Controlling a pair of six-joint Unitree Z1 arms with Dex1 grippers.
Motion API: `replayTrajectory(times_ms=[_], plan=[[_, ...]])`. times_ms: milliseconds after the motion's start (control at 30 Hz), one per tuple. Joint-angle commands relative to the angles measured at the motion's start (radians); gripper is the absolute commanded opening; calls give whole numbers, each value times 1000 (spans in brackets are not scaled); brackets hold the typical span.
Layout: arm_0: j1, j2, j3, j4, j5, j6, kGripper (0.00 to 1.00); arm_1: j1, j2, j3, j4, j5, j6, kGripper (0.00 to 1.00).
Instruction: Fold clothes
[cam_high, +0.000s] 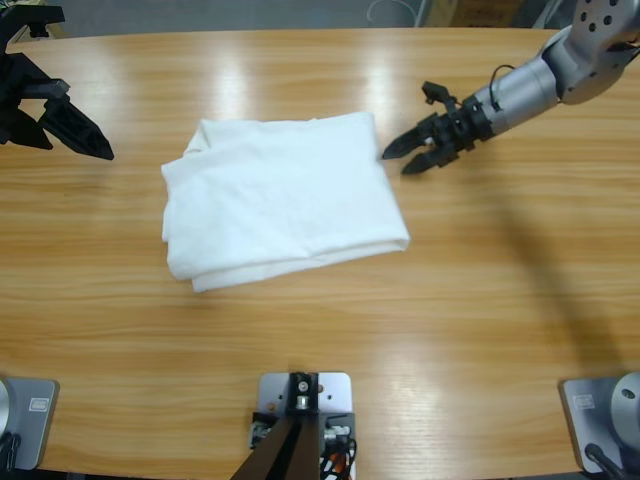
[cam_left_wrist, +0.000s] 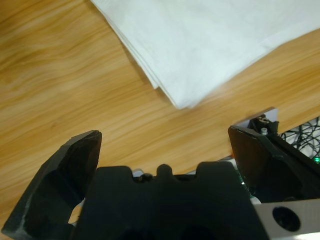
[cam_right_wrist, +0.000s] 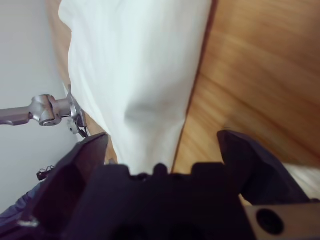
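Wooden table (cam_high: 480, 300) carries the folded T-shirt (cam_high: 280, 205) just left of centre, lying flat. Left gripper (cam_high: 85, 135) at 9 o'clock, well apart, jaws wide and empty. Right gripper (cam_high: 415, 155) at 2 o'clock, just beside the cloth's corner, jaws spread, holding nothing.

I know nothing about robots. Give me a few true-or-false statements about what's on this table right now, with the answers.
1. The T-shirt lies folded into a layered bundle on the table. True.
2. One end effector is gripping the shirt. False: the left end effector and the right end effector are both open and hold nothing.
3. The right end effector sits close to the shirt's edge. True.
4. The shirt hangs over the table's edge. False: it lies wholly on the wood, near the middle.
5. The shirt is blue. False: it is white.
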Motion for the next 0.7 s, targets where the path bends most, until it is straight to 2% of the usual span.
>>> replayTrajectory(times_ms=[33,133,167,200,233,267,300,700], plan=[[-2,-1,8,16,12,-10,1000,111,76,-13,-44,16,67,907],[-2,-1,11,20,12,-10,1000,116,85,-13,-51,20,75,882],[-2,-1,11,20,12,-10,1000,116,86,-13,-50,20,75,782],[-2,0,11,20,12,-9,1000,116,88,-14,-51,20,75,620],[-2,0,11,21,12,-9,1000,116,91,-14,-51,20,78,406],[-2,0,11,21,12,-9,1000,116,95,-14,-51,20,83,84],[-2,0,11,20,12,-9,1000,116,99,-14,-52,19,88,0],[-2,0,13,21,12,-9,1000,114,103,-3,-72,27,81,0]])
